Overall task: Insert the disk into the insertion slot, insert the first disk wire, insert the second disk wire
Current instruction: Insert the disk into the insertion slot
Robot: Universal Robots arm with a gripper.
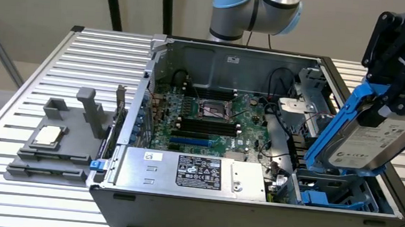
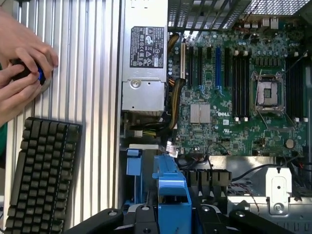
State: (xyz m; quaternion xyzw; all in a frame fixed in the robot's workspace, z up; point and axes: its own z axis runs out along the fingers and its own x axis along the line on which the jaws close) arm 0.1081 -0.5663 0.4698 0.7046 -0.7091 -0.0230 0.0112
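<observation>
The robot's black hand [image 1: 392,105] is clamping the upper end of the disk [image 1: 375,141], gripping it by its blue frame [image 1: 329,133]. The disk is hanging tilted in the air, label facing outward, at the exterior view's right side of the open computer case [image 1: 252,216]. Its lower end is sitting just over the drive cage [image 1: 330,182]; whether the two are touching cannot be told. The cage is lying in the case's near corner, beside the power supply box [image 1: 184,171], with the green motherboard [image 1: 209,119] lying behind that box. The case is resting on a ribbed metal tabletop [image 1: 49,60].

In the wrist view the hand [image 2: 173,222] is pointing down at the case with the blue frame [image 2: 170,195] between its fingers. A black keyboard [image 2: 41,175] is lying on the tabletop [image 2: 92,73], and a person's fingers [image 2: 29,53] are closing around a small dark object near it.
</observation>
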